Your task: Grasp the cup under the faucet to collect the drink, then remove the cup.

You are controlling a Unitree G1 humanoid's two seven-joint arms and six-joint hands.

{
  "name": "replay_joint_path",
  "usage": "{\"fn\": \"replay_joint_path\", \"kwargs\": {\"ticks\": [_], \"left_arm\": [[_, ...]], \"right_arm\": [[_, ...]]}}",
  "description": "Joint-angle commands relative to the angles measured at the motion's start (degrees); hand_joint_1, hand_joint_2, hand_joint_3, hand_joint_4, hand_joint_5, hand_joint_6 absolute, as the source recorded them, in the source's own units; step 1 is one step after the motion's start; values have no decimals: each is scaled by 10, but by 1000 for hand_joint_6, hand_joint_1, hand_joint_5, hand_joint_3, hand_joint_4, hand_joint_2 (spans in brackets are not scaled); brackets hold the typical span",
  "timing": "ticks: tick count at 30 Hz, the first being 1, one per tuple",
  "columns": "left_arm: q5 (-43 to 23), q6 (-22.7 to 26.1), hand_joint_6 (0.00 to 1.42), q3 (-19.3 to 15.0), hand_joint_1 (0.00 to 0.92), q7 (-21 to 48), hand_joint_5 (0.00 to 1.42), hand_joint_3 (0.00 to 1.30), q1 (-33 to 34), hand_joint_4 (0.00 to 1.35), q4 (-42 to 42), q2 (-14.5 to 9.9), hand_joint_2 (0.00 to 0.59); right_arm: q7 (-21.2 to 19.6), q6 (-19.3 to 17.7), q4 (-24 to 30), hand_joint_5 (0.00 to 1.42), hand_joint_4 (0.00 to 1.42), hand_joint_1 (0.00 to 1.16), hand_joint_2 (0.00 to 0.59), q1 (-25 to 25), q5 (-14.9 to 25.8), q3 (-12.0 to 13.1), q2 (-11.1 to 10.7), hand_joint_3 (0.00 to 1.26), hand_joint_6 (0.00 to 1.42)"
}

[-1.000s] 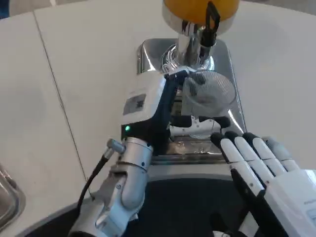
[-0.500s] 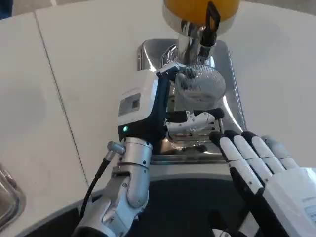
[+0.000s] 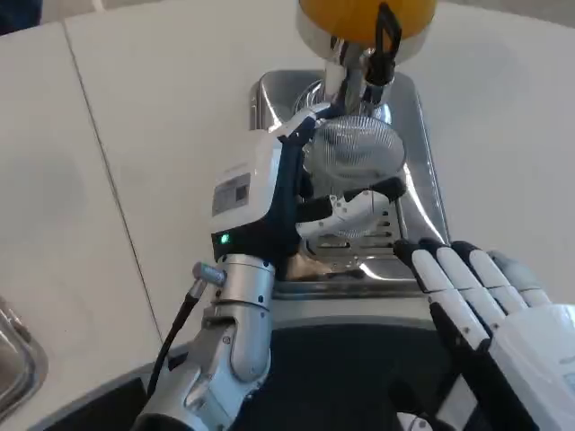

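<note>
A clear ribbed plastic cup (image 3: 355,153) stands over the steel drip tray (image 3: 420,193), just below the faucet (image 3: 352,65) of the orange drink dispenser (image 3: 364,18). My left hand (image 3: 269,193) grips the cup from its left side, thumb across the front of it, fingers at its far side. The black tap lever (image 3: 386,36) hangs above the cup's far rim. My right hand (image 3: 472,301) hovers at the near right of the tray, fingers straight and apart, holding nothing. I cannot tell whether any liquid is in the cup.
White table (image 3: 135,135) stretches to the left and right of the tray. A metal object's edge (image 3: 13,355) shows at the lower left. The dark robot body (image 3: 341,377) fills the bottom centre.
My left hand has carried the cup away from me and slightly left, bringing it under the faucet. The right hand has barely moved.
</note>
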State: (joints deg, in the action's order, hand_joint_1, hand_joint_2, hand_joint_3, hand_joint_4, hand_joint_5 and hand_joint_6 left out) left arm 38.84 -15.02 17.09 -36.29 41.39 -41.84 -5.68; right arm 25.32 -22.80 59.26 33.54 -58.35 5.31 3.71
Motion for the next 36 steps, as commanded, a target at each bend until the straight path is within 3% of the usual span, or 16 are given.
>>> {"fn": "replay_joint_path", "kwargs": {"ticks": [1, 5, 8, 11, 15, 20, 28, 30, 32, 36], "left_arm": [[-4, -12, 1151, 7, 235, -3, 846, 297, 4, 363, -1, -1, 6], [-11, -22, 946, 5, 181, 9, 695, 216, 1, 245, 10, -11, 0], [-20, -27, 633, 2, 127, 21, 502, 112, -3, 118, 22, -19, 0], [-29, -28, 473, -3, 93, 35, 413, 71, -10, 64, 45, -35, 0], [-43, -22, 383, -20, 57, 54, 343, 29, -26, 7, 84, -54, 0], [-72, -12, 254, -60, 12, 100, 217, 0, -69, 0, 162, -100, 0], [-98, 14, 104, -126, 0, 195, 73, 0, -205, 0, 346, -169, 14], [-77, 25, 52, -138, 0, 216, 17, 0, -244, 0, 398, -194, 63], [-41, 36, 4, -149, 0, 243, 1, 0, -287, 0, 457, -231, 66], [22, 48, 0, -162, 0, 279, 0, 0, -341, 0, 530, -280, 70]], "right_arm": [[8, 3, 7, 0, 0, 451, 535, -6, 6, -3, 0, 0, 16], [11, 6, 7, 0, 0, 451, 535, -8, 5, -6, -1, 0, 21], [10, 5, 7, 0, 0, 452, 535, -8, 4, -10, 0, 0, 25], [9, 6, 7, 0, 0, 452, 535, -11, 1, -16, 0, 0, 28], [7, 6, 7, 0, 0, 452, 535, -11, 0, -18, 0, 0, 30], [0, 5, 7, 0, 0, 452, 535, -4, 3, -18, -2, 0, 31], [-15, 0, 7, 0, 0, 448, 528, 8, 7, -26, 12, 0, 32], [-22, 0, 7, 0, 0, 447, 527, 17, 8, -28, 16, 0, 32], [-28, 4, 7, 0, 0, 446, 527, 26, 9, -30, 18, 0, 32], [-32, 15, 7, 0, 0, 444, 526, 32, 15, -31, 20, 0, 33]]}}
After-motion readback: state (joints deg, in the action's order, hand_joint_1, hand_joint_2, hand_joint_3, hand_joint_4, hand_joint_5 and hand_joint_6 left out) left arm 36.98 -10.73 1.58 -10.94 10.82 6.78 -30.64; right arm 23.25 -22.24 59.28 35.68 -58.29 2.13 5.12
